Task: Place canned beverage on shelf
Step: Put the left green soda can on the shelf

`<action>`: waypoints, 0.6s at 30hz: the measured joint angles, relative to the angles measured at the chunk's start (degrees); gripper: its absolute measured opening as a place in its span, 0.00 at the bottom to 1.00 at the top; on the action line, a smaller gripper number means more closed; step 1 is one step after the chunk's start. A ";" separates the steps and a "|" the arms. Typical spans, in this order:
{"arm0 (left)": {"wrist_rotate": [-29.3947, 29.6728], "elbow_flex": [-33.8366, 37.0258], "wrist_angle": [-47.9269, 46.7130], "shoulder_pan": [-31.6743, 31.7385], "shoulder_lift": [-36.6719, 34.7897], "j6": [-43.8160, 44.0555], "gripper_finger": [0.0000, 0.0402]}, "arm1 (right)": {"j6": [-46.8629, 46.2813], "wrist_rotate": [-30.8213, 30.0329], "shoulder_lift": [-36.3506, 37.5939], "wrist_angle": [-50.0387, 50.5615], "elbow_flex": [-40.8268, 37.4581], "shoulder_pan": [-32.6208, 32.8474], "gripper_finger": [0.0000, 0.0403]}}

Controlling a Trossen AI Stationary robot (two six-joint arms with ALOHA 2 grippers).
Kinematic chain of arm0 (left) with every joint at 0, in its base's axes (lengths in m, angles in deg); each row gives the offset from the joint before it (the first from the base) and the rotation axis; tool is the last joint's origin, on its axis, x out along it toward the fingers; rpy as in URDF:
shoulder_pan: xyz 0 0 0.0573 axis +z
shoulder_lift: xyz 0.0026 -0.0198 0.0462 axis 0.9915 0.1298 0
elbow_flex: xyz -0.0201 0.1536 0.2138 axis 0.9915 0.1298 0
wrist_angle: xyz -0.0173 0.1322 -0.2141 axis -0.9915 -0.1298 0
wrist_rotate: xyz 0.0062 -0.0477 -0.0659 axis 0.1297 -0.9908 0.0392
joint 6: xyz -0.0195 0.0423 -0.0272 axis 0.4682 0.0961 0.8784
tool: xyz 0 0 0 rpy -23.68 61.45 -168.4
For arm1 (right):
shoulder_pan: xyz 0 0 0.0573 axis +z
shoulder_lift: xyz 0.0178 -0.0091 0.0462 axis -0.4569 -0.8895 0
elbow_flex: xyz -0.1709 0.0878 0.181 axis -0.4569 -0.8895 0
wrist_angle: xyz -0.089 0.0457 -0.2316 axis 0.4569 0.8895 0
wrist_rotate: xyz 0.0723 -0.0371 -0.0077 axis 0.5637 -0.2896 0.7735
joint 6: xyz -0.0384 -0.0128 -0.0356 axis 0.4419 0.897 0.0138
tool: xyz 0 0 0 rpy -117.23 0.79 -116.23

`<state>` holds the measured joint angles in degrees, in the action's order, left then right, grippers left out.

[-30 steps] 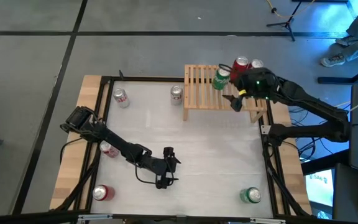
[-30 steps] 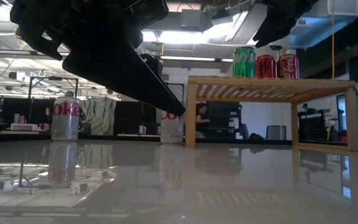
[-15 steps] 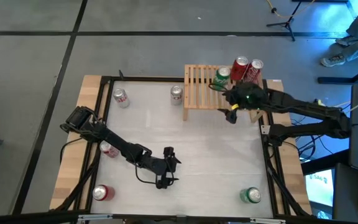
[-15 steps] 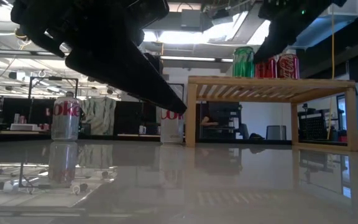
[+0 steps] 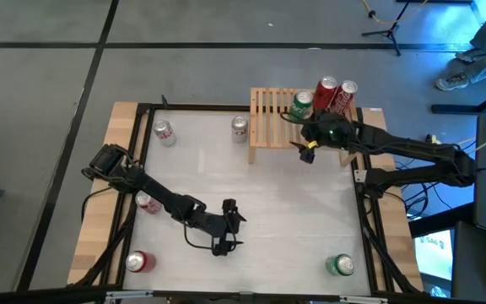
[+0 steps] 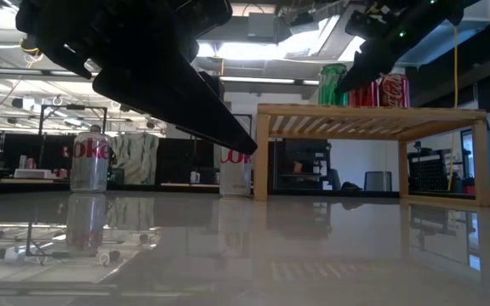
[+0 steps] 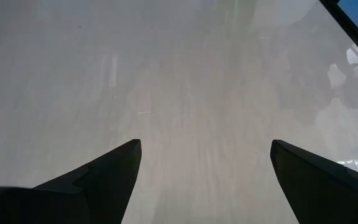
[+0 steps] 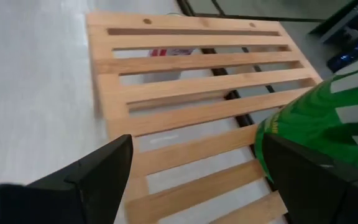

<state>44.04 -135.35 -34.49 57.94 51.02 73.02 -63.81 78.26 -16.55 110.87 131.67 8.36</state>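
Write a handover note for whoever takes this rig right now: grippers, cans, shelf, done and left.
Right gripper: open, empty, over the shelf beside the green can.
Left gripper: open, empty, low over the table's middle.
Done: green can and two red cans stand upright on the shelf.
Left: two silver cans near the far edge, a red can and a second green can near the front, one can under the left arm.

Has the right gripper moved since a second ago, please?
Yes. The right gripper, open and empty, has come down, with only a small sideways shift, to beside the green can.
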 joint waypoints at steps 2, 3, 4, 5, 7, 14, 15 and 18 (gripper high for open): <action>-0.02 -0.01 0.00 0.00 0.00 -0.02 0.87 | 0.64 -0.52 -0.81 -0.37 0.00 -0.56 0.87; -0.02 0.00 -0.06 0.00 0.00 -0.02 0.87 | 1.03 -0.68 -1.18 -0.33 0.00 -1.03 0.87; 0.00 0.00 -0.07 0.00 0.00 -0.02 0.87 | 1.26 -0.99 -1.44 -0.27 0.00 -1.48 0.87; 0.00 -0.02 -0.06 0.00 0.00 -0.02 0.87 | 1.31 -1.33 -1.69 -0.19 0.00 -1.92 0.87; -0.02 -0.02 -0.11 0.00 0.00 -0.02 0.87 | 1.38 -1.53 -1.97 -0.22 0.00 -2.84 0.87; 0.00 -0.02 -0.11 0.00 0.00 -0.04 0.87 | 1.87 -1.47 -1.96 -0.35 -0.02 -6.34 0.87; 0.00 -0.02 -0.11 0.00 0.00 -0.03 0.87 | 2.19 -1.46 -1.96 -0.42 -0.02 -6.85 0.87; 0.00 -0.02 -0.11 0.00 0.00 -0.04 0.87 | 2.70 -0.51 -1.96 -0.98 -0.02 -8.26 0.87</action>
<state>44.04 -135.37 -34.60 57.94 51.02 72.98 -61.12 77.75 -18.52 109.89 131.65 0.10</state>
